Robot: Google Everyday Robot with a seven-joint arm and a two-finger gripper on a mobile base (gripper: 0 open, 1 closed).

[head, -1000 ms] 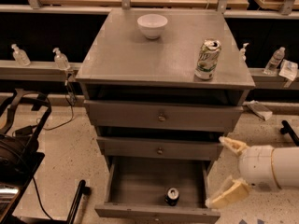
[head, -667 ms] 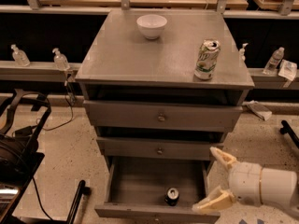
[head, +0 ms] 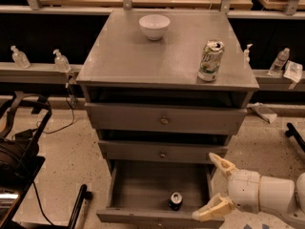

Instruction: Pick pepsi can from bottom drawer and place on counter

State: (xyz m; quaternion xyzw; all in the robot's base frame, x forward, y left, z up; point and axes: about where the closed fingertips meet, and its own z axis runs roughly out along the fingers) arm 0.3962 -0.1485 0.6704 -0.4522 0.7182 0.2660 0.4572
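The pepsi can (head: pixel 175 200) stands upright in the open bottom drawer (head: pixel 143 190), near its front edge and right of centre. My gripper (head: pixel 211 187) is open at the drawer's right front corner, to the right of the can and apart from it, with its cream fingers (head: pixel 221 164) spread toward the left. It holds nothing. The counter (head: pixel 143 56) is the grey top of the cabinet, above the two shut knobbed drawers.
A white bowl (head: pixel 154 26) sits at the back of the counter and a dented white-and-green can (head: pixel 210 61) at its right front. Small bottles (head: pixel 60 61) stand on a ledge behind. Black equipment (head: pixel 19 156) is on the floor at left.
My gripper has moved left and slightly down toward the open bottom drawer's right front corner. The pepsi can and the things on the counter have not moved.
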